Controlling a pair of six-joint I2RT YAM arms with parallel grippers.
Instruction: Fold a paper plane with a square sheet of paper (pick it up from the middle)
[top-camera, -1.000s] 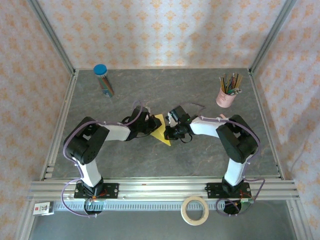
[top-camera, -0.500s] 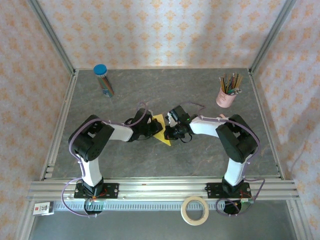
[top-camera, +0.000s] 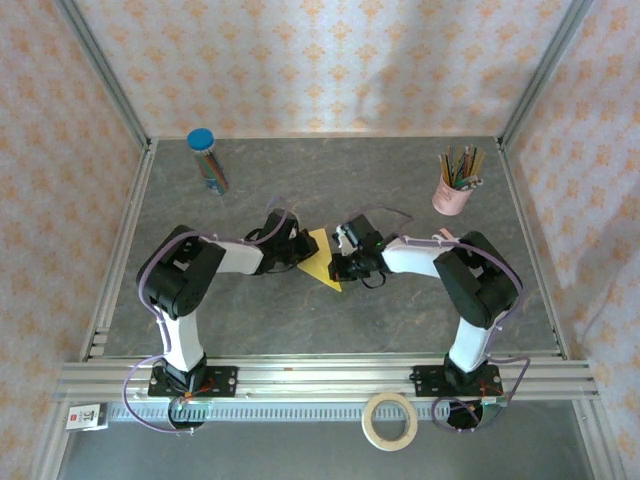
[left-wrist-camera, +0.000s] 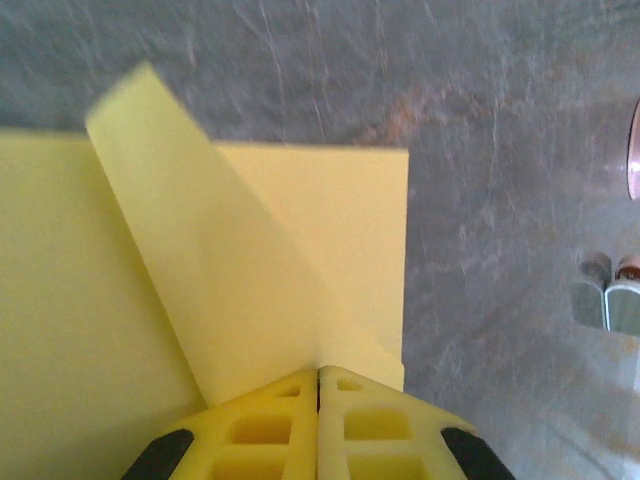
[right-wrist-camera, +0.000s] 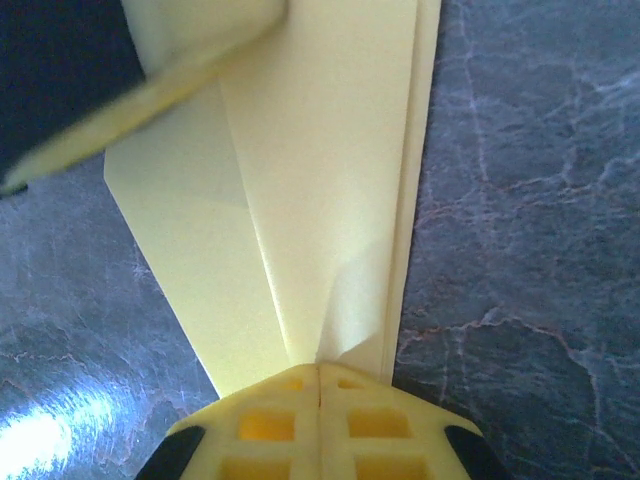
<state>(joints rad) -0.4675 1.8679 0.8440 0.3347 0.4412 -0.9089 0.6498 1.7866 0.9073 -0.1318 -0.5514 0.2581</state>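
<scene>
left tool (left-wrist-camera: 318, 371), right tool (right-wrist-camera: 318, 366), apparently pinching paper (left-wrist-camera: 335, 225)

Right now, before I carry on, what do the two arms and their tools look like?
The left arm and the right arm each have white links between bulky black joints, with thin purple cables looping alongside. The left tool and the right tool match: yellow fingers moulded with square hollow pockets, black at the outer corners.

A grey marbled worktop (top-camera: 400, 310) carries a blue-capped tube of coloured pencils (top-camera: 207, 158) at far left and a pink cup of pencils (top-camera: 453, 190) at far right. A tape roll (top-camera: 390, 420) lies before the near rail.
</scene>
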